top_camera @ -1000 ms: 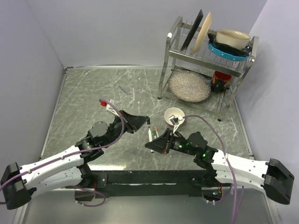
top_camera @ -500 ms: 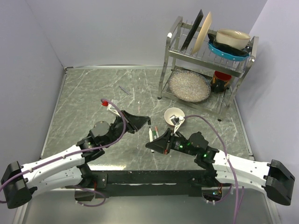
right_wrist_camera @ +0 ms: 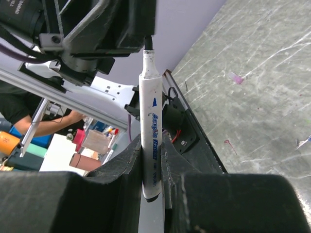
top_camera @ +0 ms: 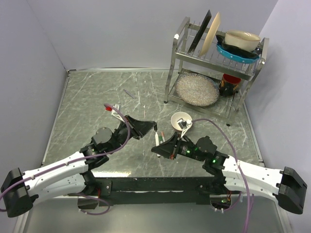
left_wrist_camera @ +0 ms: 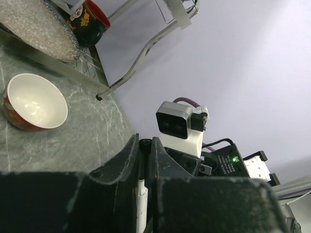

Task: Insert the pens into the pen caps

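My right gripper [top_camera: 160,147] [right_wrist_camera: 151,162] is shut on a white-barrelled marker pen [right_wrist_camera: 149,111] and holds it above the table with its dark tip pointing at the left gripper [top_camera: 151,126]. My left gripper [left_wrist_camera: 144,151] is shut on a small black pen cap [left_wrist_camera: 143,144]. In the left wrist view the pen's white tip end [left_wrist_camera: 140,204] sits between the jaws just below the cap. In the right wrist view the tip meets the underside of the left gripper [right_wrist_camera: 121,24]. A thin purplish pen [top_camera: 128,93] lies far back on the table.
A small white bowl [top_camera: 182,120] [left_wrist_camera: 34,102] stands just behind the right gripper. A metal dish rack [top_camera: 214,63] with plates, bowls and a glass dish stands at the back right. A tiny pink bit [right_wrist_camera: 236,77] lies on the marble table [top_camera: 87,102].
My left gripper has barely moved. The right gripper has barely moved.
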### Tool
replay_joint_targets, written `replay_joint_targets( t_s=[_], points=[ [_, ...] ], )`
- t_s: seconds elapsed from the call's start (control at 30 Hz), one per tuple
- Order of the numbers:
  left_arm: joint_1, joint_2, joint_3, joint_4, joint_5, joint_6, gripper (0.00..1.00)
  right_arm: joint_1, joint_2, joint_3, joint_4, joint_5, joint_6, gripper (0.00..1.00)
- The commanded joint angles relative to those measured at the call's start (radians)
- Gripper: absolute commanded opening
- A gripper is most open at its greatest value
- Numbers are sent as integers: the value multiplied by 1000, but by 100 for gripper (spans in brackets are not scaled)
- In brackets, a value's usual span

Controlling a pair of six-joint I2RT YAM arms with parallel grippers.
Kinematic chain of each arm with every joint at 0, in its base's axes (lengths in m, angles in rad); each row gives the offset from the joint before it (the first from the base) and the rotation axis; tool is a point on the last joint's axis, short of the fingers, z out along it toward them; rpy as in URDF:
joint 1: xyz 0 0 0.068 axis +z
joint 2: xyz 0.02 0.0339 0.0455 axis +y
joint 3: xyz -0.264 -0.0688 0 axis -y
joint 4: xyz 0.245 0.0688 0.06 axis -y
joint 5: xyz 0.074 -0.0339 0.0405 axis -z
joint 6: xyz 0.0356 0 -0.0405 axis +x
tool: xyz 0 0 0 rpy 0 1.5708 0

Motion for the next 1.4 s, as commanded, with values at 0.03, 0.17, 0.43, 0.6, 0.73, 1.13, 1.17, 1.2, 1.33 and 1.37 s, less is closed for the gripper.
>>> replay_joint_targets(
  t_s=[0.03, 0.17, 0.43, 0.6, 0.73, 1.13, 1.17, 1.2, 1.33, 1.37],
  points=[
    [-7, 20, 0, 70, 62, 2, 1, 6, 17, 67, 38, 30, -15, 0],
    [-7, 14, -8, 65, 48, 7, 1, 6, 10, 65, 36, 36, -12, 0],
    [-7, -23, -37, 81, 60, 25, 1, 5, 13, 88, 15, 79, -24, 0],
    [-7, -35, -59, 101, 98, 26, 2, -1, 19, 126, -19, 115, -48, 0],
    [-9, -49, -66, 108, 114, 24, 11, -8, 31, 160, -48, 119, -77, 0],
    [-9, -167, 22, -88, 77, 91, 73, -8, -28, 163, -113, 14, -188, 0],
    [-9, -162, 48, -125, 80, 98, 75, -8, -30, 163, -110, -17, -193, 0],
    [-9, -156, 62, -140, 83, 119, 76, -8, -33, 162, -108, -31, -194, 0],
    [-10, -109, 127, -199, 114, 154, 76, -6, -44, 159, -88, -101, -197, 0],
    [-9, -89, 142, -203, 143, 156, 76, -6, -45, 157, -74, -115, -196, 0]
  ],
)
